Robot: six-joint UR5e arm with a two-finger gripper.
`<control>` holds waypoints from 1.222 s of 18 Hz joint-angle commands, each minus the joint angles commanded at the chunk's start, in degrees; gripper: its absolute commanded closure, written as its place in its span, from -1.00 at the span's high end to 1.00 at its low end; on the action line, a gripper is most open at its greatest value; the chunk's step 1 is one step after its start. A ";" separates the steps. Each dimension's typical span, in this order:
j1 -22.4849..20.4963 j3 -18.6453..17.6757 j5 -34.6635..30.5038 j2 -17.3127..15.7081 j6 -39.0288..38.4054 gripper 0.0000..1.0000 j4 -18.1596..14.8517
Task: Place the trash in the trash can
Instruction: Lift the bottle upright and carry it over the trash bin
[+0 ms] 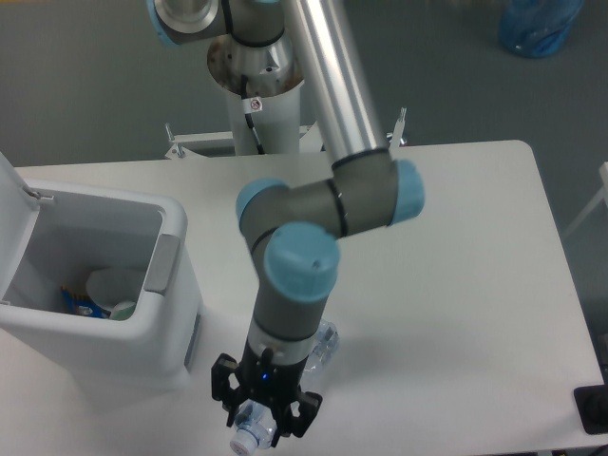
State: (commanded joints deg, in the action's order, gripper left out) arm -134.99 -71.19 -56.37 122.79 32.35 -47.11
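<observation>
The black two-finger claw [258, 425] pinches the neck end of the clear plastic water bottle [323, 344] near the white worktop's [456, 285] front edge, at about four o'clock from the open white boxy plastic trash can [142, 313], where a whitish cup [112, 288] lies inside.

The gripper [263, 421] is raised over the front edge of the white worktop [456, 285], its fingers closed around the neck end of the clear plastic bottle [256, 430] — the cap pokes out below them. The arm hides most of the bottle's body. At left stands the white trash can [142, 328], lid open — a whitish cup [116, 288] lies inside.
</observation>
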 joint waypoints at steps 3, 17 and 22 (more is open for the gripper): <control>-1.06 0.70 5.12 -2.19 -1.24 0.25 0.35; -0.97 2.90 23.66 -11.51 -2.12 0.26 1.14; 0.95 3.17 26.31 -12.75 -6.50 0.26 1.14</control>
State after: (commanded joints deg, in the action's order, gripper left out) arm -134.04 -68.03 -30.06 110.04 25.85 -45.97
